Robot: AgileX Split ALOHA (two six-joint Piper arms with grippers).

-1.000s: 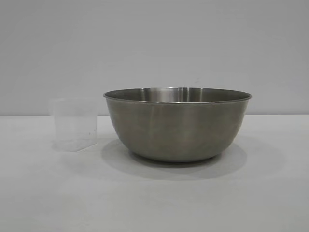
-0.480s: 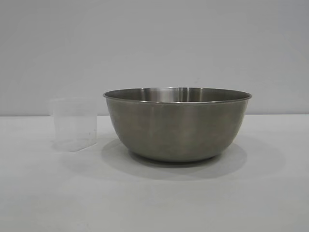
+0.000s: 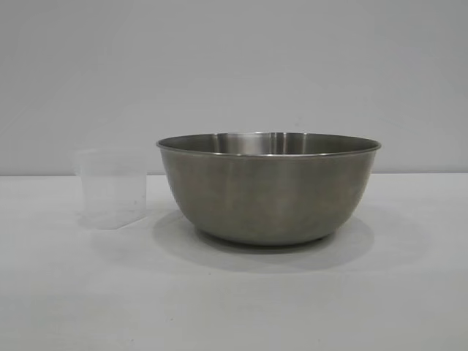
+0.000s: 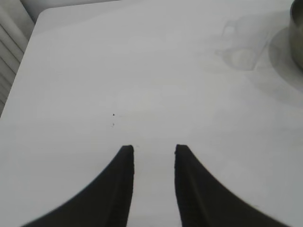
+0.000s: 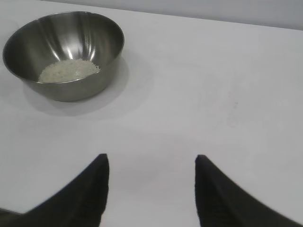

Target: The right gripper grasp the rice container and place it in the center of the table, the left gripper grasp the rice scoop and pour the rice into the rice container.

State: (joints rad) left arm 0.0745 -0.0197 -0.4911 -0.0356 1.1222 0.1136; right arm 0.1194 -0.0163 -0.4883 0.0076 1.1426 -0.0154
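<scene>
The rice container [image 3: 268, 189], a wide steel bowl, stands on the white table [image 3: 234, 307] in the exterior view. It also shows in the right wrist view [image 5: 64, 54] with a pale layer of rice [image 5: 68, 70] on its bottom. The rice scoop [image 3: 111, 188], a small clear cup, stands upright just left of the bowl; it is faint in the left wrist view [image 4: 241, 45]. My left gripper [image 4: 154, 149] is open and empty over bare table, well away from the scoop. My right gripper [image 5: 151, 159] is open and empty, apart from the bowl. Neither gripper shows in the exterior view.
A plain grey wall stands behind the table. The table's far edge and rounded corner [image 4: 40, 12] show in the left wrist view, with a ribbed panel [image 4: 10, 47] beyond it. The bowl's edge shows at that view's border [image 4: 297, 40].
</scene>
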